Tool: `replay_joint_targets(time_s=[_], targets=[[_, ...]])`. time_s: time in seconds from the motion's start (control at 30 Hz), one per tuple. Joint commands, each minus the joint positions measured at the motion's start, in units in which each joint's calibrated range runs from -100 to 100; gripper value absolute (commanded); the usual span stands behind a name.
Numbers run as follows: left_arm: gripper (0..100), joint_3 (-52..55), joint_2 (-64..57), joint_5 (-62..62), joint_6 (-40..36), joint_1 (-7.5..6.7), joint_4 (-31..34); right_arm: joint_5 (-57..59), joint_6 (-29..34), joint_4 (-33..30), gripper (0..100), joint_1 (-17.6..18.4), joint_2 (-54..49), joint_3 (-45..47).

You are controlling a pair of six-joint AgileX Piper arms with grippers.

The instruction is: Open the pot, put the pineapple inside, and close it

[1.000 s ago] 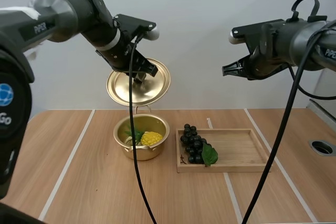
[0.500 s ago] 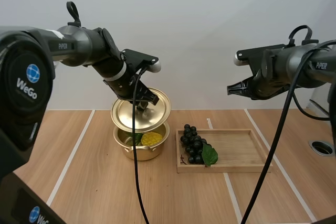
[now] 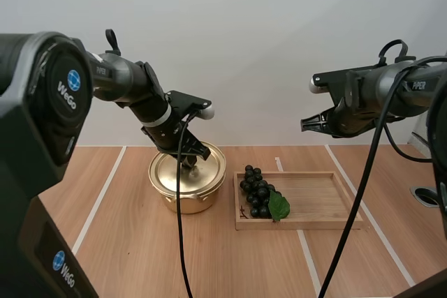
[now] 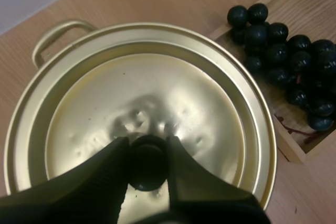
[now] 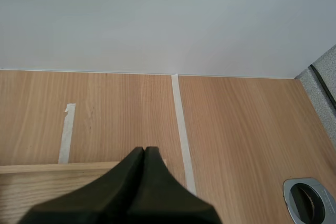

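The gold pot (image 3: 186, 197) stands left of the tray with its gold lid (image 3: 187, 170) lying flat on its rim. My left gripper (image 3: 191, 161) is shut on the lid's black knob (image 4: 147, 161), which sits pinched between the two fingers over the lid (image 4: 142, 108). One pot handle (image 4: 56, 36) sticks out past the lid. The pineapple is hidden under the lid. My right gripper (image 3: 305, 124) hangs high over the right side of the table, its fingers (image 5: 140, 167) lying together as one dark wedge above the tray's far edge (image 5: 31, 168).
A wooden tray (image 3: 314, 200) lies right of the pot with a bunch of dark grapes (image 3: 260, 192) and a green leaf at its left end; the grapes (image 4: 286, 56) lie close beside the lid. A round metal hole (image 3: 428, 196) sits at the table's right edge.
My left gripper has lowered the lid from a tilted hold above the pot down flat onto the rim, covering the pineapple. The right arm has drifted slightly.
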Motion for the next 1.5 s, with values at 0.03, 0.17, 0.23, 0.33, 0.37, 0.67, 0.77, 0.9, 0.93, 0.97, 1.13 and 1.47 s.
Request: replay_joint_targets(time_s=[0.03,0.17,0.23,0.33,0.37,0.67,0.77,0.9,0.93,0.97,1.13,1.47], targets=[[0,0.28,0.68,-2.41,0.65,0.05,-1.08,-1.12,0.44,-0.5,0,-0.19,-0.3,0.17],[0,0.28,0.68,-2.98,0.65,0.05,-1.08,-1.12,0.44,-0.5,0,-0.19,-0.3,0.17],[0,0.28,0.68,-3.17,0.65,0.05,-1.08,-1.12,0.44,-0.5,0,-0.19,-0.3,0.17],[0,0.28,0.68,-3.17,0.65,0.05,-1.08,-1.12,0.44,-0.5,0,-0.19,-0.3,0.17],[0,0.28,0.68,-3.17,0.65,0.05,-1.08,-1.12,0.44,-0.5,0,-0.19,-0.3,0.17],[0,0.28,0.72,-4.78,0.77,0.05,-1.08,-0.96,0.44,-0.5,0,-0.19,-0.3,0.17],[0,0.28,0.72,-6.02,1.51,0.05,-1.21,-0.96,0.44,-0.5,0,-0.19,-0.3,0.17],[0,0.28,0.72,-6.2,1.78,0.05,-1.56,-0.79,0.44,-0.5,0,-0.19,-0.3,0.17],[0,0.28,0.72,-6.02,1.78,0.05,-1.53,-0.79,0.44,-0.5,0,-0.19,-0.3,0.17],[0,0.28,0.72,-6.02,1.78,0.05,-1.53,-0.79,0.44,-0.5,0,-0.19,-0.3,0.17],[0,0.28,0.72,-5.02,1.78,0.05,-2.0,-0.79,0.44,-0.5,0,-0.19,-0.3,0.17],[0,0.84,3.88,-3.17,1.78,-0.02,-2.74,-0.79,0.44,-0.5,0,-0.19,-0.3,0.17]])
